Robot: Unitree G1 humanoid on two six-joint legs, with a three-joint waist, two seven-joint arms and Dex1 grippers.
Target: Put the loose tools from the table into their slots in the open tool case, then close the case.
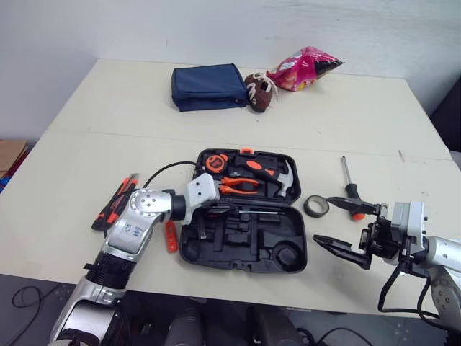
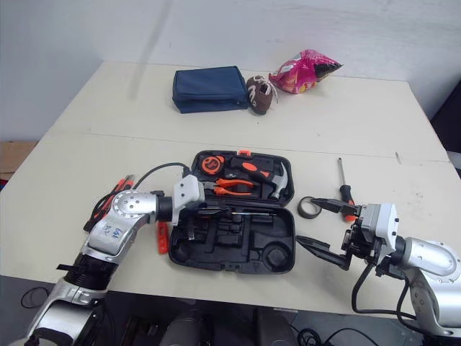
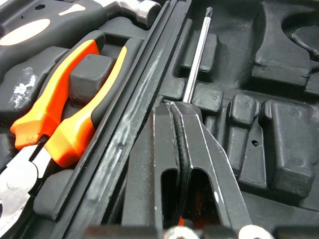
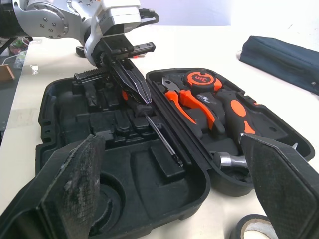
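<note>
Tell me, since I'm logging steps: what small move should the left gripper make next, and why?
Probably press down and release: the left gripper is shut on the screwdriver, whose shaft seems to lie along a groove in the tool case, beside the hinge.

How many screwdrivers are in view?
2: a screwdriver in the left tool over the case, another on the table beside the tape roll. Handles left of the case are unclear.

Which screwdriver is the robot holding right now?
The thin steel-shafted screwdriver in the open black plastic tool case, pinched in the left gripper. The black-and-orange-handled screwdriver lies loose on the table beside the black tape roll.
</note>
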